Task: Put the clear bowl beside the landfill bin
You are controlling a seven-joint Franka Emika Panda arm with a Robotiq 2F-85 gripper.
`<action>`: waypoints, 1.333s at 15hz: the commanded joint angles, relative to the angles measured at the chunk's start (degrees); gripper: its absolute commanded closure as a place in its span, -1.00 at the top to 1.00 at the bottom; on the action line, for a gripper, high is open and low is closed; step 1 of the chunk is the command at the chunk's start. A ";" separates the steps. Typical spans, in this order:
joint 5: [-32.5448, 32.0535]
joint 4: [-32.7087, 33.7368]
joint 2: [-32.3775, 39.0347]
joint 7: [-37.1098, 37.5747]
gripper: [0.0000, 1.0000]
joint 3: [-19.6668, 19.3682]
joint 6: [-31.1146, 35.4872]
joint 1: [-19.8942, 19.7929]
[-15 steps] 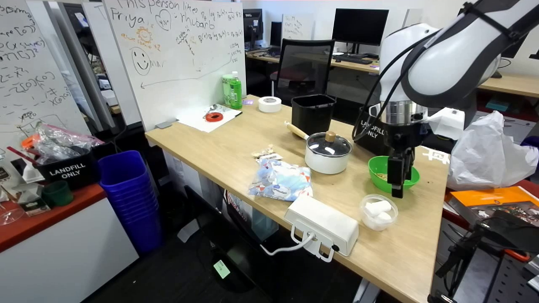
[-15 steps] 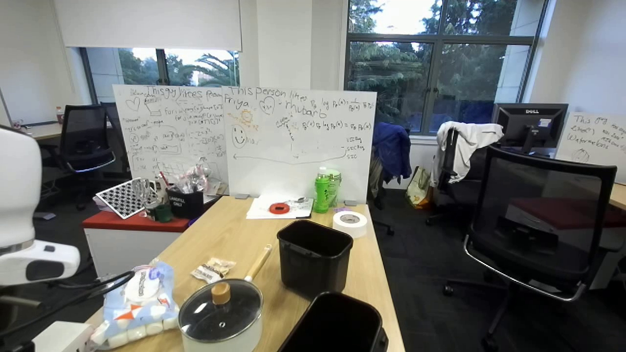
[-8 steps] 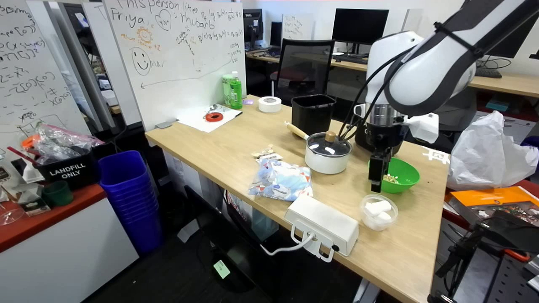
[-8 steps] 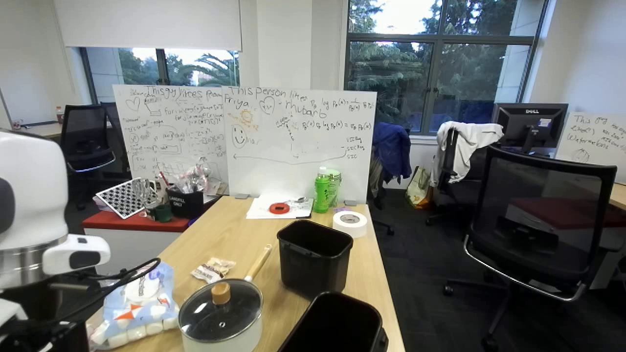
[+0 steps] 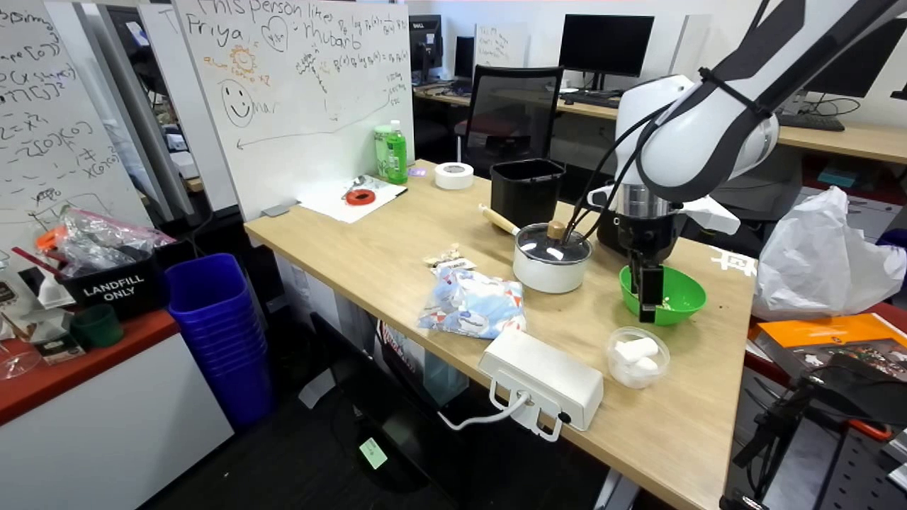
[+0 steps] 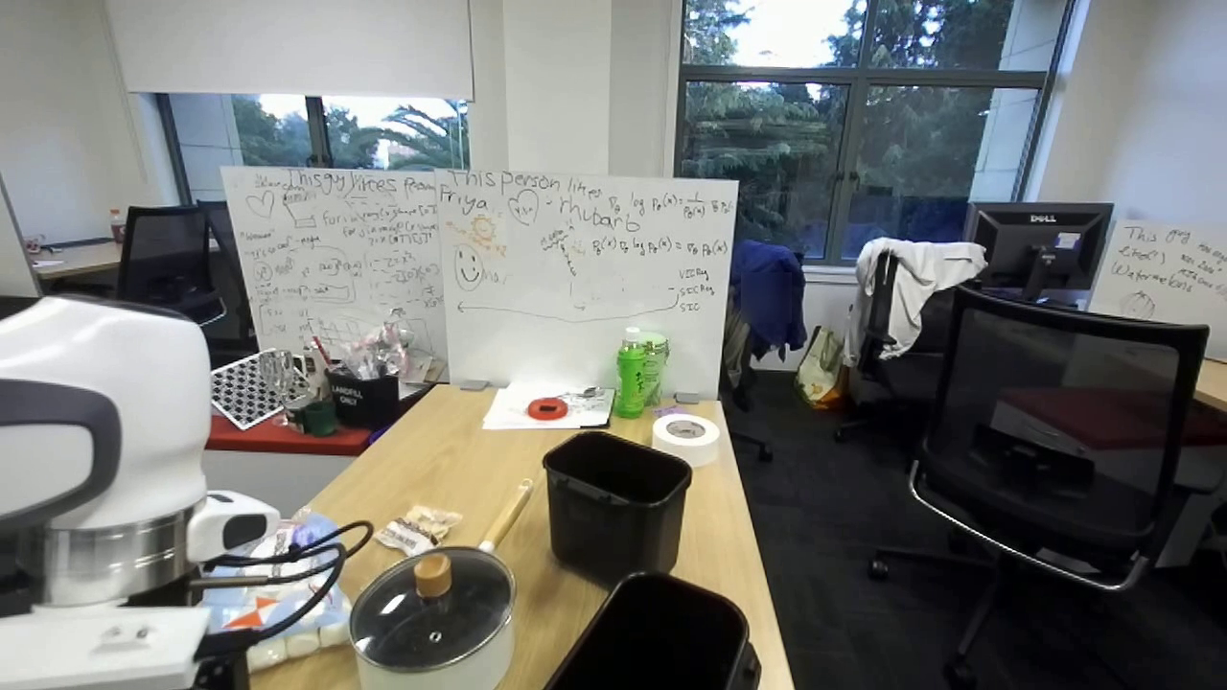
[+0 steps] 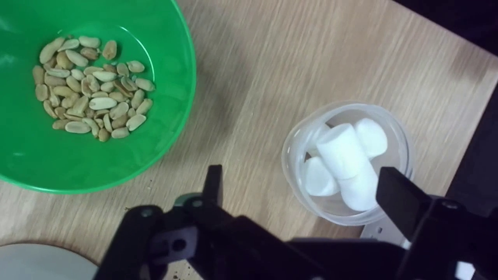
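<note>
I hover my black gripper, fingers apart, near the round translucent plastic bowl of white marshmallows by the wooden desk corner.

Marshmallows in clear bowl

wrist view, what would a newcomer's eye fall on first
Likely the bright green bowl, which fills the upper left with a scatter of peanuts on its bottom. Next, right of centre, comes the clear bowl with its heap of white marshmallows. Along the lower edge, the black end effector stands open.
</note>
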 commanded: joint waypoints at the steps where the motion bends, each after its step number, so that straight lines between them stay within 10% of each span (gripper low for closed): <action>1: 1.15 0.79 2.13 -7.04 1.00 2.55 0.19 -2.64; 20: 2.02 6.64 8.34 -5.78 1.00 4.65 0.32 -1.97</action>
